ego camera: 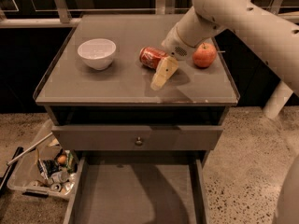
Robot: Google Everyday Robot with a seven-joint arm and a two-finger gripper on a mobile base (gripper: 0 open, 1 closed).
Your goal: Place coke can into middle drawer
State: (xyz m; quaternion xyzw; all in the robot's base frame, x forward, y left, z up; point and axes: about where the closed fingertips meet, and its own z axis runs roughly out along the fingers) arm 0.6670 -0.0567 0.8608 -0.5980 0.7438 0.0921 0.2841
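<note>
The coke can (150, 57) lies on its side on the cabinet top, between a white bowl and an apple. My gripper (160, 76) reaches down from the upper right and sits right at the can's near right side, partly covering it. The middle drawer (135, 197) is pulled open at the bottom of the view. Its flat grey floor is bare and the arm's shadow falls across it.
A white bowl (96, 53) stands at the left of the top and a red-orange apple (204, 55) at the right, close to my arm. A shut drawer front with a small knob (138, 141) sits above the open drawer. A bin of scraps (46, 171) stands on the floor at left.
</note>
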